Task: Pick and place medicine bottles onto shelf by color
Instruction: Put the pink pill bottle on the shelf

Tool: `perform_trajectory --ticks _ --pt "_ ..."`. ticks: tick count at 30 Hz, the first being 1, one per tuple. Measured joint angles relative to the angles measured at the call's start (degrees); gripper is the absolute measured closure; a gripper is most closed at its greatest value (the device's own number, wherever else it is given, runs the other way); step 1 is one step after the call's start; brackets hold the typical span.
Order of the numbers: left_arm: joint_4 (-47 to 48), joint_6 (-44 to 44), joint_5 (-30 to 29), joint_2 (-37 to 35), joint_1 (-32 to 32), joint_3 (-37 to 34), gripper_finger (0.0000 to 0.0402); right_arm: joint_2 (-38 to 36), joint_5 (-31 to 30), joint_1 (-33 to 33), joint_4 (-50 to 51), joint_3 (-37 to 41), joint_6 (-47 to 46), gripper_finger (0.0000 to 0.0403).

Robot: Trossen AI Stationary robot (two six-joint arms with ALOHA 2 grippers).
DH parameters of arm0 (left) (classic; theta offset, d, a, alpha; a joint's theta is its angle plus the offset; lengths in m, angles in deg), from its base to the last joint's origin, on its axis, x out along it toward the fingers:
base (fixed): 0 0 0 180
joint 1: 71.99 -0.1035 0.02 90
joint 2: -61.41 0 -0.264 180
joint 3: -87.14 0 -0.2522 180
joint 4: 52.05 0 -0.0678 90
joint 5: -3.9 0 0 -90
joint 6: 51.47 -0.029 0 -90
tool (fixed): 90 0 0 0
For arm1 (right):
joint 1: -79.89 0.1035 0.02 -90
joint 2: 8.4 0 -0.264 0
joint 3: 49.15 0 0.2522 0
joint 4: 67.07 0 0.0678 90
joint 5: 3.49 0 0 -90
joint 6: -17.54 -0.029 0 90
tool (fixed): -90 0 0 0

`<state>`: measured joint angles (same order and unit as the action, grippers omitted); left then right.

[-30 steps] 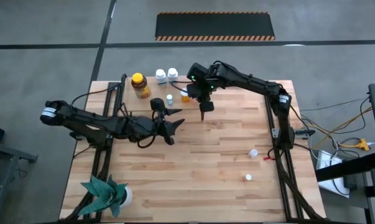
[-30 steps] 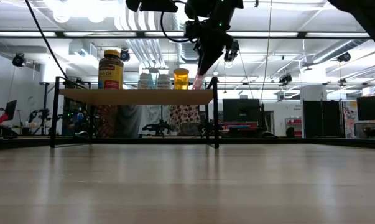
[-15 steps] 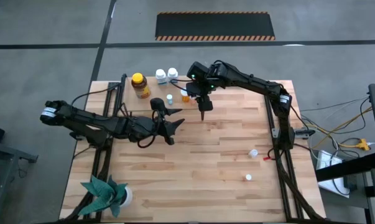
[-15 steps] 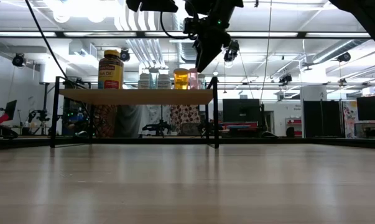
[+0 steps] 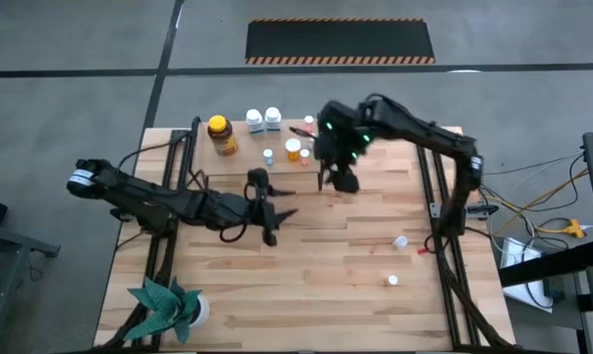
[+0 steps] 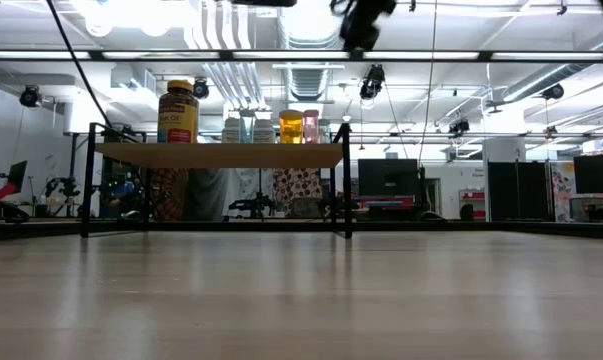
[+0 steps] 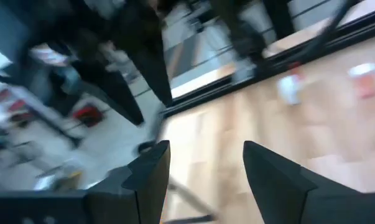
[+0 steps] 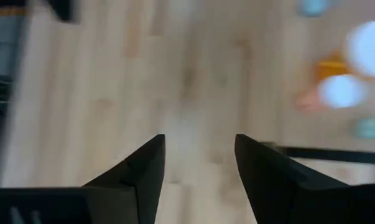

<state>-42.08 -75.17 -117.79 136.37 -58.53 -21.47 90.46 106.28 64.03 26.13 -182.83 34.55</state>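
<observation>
Shelf (image 6: 217,154) at far edge of tabletop (image 5: 306,265). On it: amber jar (image 6: 178,111) at one end, two white bottles (image 5: 264,119) beside it, pale-blue bottle (image 5: 267,156), orange bottle (image 6: 292,126) with pink bottle (image 6: 311,126) just beside.

Right claw (image 5: 333,180) just off shelf's near edge, above bare wood; fingers (image 8: 140,174) parted, nothing between. Released. Left claw (image 5: 273,218) hanging over mid-tabletop, fingers (image 7: 151,171) apart, empty.

Step in hand, by judgement: between placements, pink bottle set down with the orange.

Two small white bottles (image 5: 400,241), (image 5: 392,280) loose near right arm's base; possibly lying on their sides, too small to tell.

Next move calls for reach to nearer one, then carry to white group.
</observation>
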Motion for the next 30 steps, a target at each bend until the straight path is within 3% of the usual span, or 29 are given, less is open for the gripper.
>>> perform_trajectory --ticks 7,14,19,24,30 --pt "-4.05 6.14 4.34 4.99 3.19 0.09 0.0214 -13.63 -1.09 13.67 -7.69 16.96 -16.56 0.0223" --pt "-15.79 6.96 5.06 12.10 5.94 0.33 0.0214 -27.01 -16.14 31.28 -17.36 37.62 -32.03 0.0223" --pt "-23.16 7.30 5.09 18.36 7.16 1.68 0.0214 -35.66 -26.15 42.99 -28.01 52.48 -37.94 0.0223" --pt "-32.88 10.02 6.78 26.44 7.69 3.84 0.0214 -43.80 -34.31 51.04 -52.00 69.10 -29.57 0.0223" --pt "-35.94 13.05 10.33 36.30 7.68 11.71 0.0212 -49.51 -33.61 50.71 -89.36 88.08 -4.66 0.0223"
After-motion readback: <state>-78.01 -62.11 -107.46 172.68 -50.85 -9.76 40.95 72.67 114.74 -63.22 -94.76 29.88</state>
